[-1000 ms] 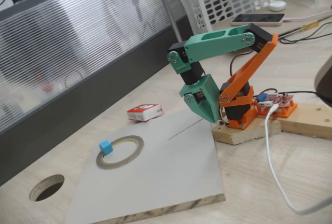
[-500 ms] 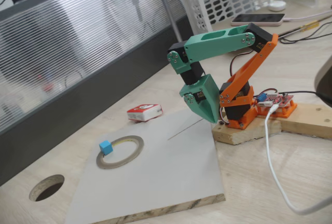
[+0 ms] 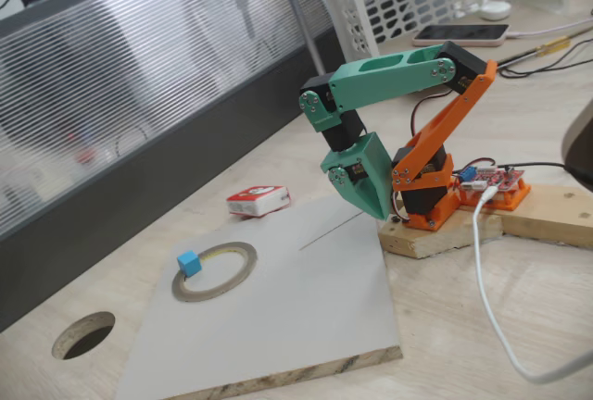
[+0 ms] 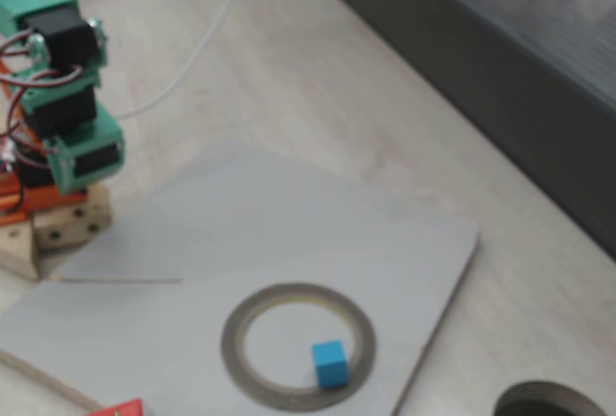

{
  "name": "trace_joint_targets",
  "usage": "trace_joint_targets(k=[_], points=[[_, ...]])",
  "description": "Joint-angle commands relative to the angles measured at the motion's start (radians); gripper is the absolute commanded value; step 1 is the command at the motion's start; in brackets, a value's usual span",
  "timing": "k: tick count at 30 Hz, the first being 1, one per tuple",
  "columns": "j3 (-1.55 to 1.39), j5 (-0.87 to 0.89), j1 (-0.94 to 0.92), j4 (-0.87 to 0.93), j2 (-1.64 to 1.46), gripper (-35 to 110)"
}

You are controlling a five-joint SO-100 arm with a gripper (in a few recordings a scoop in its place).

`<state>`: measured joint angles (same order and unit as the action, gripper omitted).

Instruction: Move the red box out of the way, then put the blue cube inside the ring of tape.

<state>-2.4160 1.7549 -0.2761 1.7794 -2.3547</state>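
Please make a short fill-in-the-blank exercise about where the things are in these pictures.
1. The blue cube sits inside the ring of ____.
2. The red box lies off the grey board, on the ____ tabletop.
3. The round hole is cut through the ____.

Missing words: tape; wooden; tabletop

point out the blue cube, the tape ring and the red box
blue cube [image 3: 189, 263], a fixed view, on its top face
ring of tape [image 4: 358, 320], a fixed view, on the right side of the band
red box [image 3: 258, 200], a fixed view, on its top face
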Motion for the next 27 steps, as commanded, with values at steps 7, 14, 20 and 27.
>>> trace_joint_targets(k=[7,14,20,27], points=[[-0.005,0.006,-0.009,0.02,-0.072,0],[-0.005,0.006,-0.005,0.02,-0.069,0],[-0.005,0.006,-0.009,0.02,-0.069,0],[-0.005,0.006,-0.003,0.02,-0.078,0]])
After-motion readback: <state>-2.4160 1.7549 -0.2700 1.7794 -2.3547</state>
